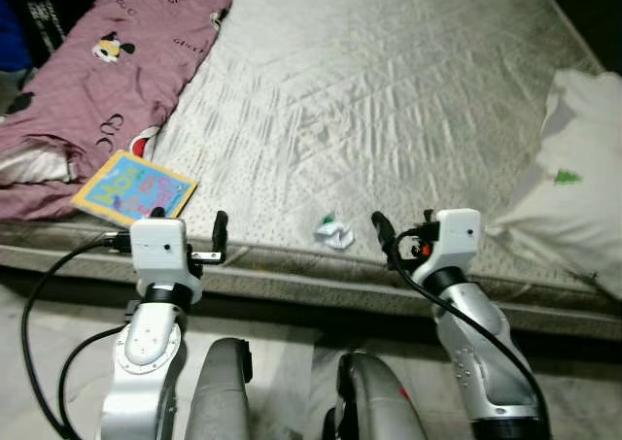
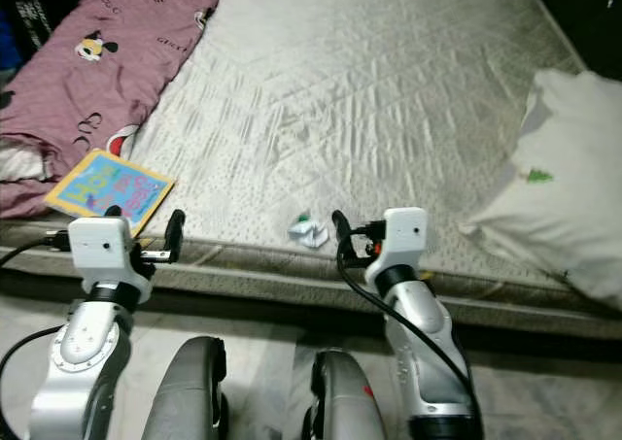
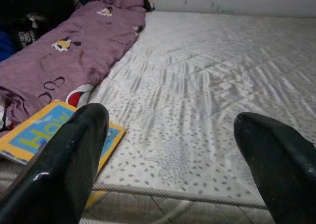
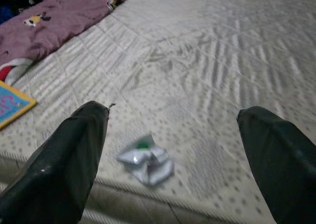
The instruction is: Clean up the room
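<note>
We see the small crumpled white-and-green wrapper (image 4: pixel 146 163) near the quilted grey mattress (image 1: pixel 389 100) edge; our right tool (image 4: pixel 173 159), spread wide, could nudge it off onto the floor.

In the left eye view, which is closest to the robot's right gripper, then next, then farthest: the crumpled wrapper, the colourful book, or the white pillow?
From the right gripper:
1. Crumpled wrapper, just to its left on the mattress edge.
2. White pillow, on its right.
3. Colourful book, far left, by the left gripper.

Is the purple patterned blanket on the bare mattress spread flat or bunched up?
Bunched up. The purple patterned blanket lies rumpled in folds along the robot's left side of the grey quilted mattress, which is otherwise uncovered.
</note>
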Available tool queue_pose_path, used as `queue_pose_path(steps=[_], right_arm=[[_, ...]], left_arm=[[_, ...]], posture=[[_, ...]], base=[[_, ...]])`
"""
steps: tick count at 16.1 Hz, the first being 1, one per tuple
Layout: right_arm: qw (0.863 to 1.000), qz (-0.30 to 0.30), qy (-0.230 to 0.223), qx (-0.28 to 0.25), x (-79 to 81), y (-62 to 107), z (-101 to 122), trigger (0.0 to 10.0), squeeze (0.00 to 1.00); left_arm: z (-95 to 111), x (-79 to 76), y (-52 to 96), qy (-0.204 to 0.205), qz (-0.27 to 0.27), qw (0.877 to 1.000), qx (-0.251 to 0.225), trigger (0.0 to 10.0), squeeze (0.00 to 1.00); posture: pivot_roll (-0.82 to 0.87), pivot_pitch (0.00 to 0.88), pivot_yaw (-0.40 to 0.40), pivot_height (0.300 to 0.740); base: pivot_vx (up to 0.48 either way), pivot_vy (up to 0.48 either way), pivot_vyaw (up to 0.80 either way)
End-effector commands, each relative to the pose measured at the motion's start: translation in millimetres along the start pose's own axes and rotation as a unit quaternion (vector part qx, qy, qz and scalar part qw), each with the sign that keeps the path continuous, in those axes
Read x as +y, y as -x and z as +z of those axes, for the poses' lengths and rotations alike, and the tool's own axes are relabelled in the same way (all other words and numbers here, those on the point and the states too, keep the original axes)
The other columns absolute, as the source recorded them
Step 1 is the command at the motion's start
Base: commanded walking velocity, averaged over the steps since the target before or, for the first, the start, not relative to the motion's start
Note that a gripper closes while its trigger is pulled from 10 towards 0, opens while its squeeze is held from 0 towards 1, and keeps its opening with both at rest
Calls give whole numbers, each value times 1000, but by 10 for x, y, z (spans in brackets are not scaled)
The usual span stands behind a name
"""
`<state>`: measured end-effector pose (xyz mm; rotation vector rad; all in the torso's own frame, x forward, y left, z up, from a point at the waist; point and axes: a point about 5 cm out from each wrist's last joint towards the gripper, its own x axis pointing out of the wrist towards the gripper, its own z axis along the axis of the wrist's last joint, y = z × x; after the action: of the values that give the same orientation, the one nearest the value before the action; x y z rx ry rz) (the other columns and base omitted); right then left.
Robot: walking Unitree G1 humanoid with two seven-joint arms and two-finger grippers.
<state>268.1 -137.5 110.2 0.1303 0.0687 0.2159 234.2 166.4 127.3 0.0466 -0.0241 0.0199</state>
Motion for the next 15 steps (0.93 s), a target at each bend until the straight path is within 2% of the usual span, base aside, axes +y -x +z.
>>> queue_pose_path(steps=[1,8,10,14,15], right_arm=[[1000,6,-3,1,42,-6,3,10000,0],[1000,9,-1,4,40,-4,-5,10000,0],[1000,10,1,6,43,-5,-13,10000,0],[1000,10,0,8,43,-1,-22,10000,0],[1000,12,-1,8,49,0,-27,10000,0]], left_arm=[[-6,43,19,-4,7,1000,3,10000,0],[-19,29,20,1,0,1000,4,10000,0],[-38,17,15,11,-9,1000,11,10000,0],[-38,20,17,5,-6,1000,9,10000,0],[-40,23,22,5,-6,1000,10,10000,0]], posture=[[18,144,-58,620],[20,138,-59,620],[24,133,-60,620],[22,129,-59,620],[23,128,-58,605]], base=[[0,0,0],[256,0,0],[0,0,0],[0,0,0],[0,0,0]])
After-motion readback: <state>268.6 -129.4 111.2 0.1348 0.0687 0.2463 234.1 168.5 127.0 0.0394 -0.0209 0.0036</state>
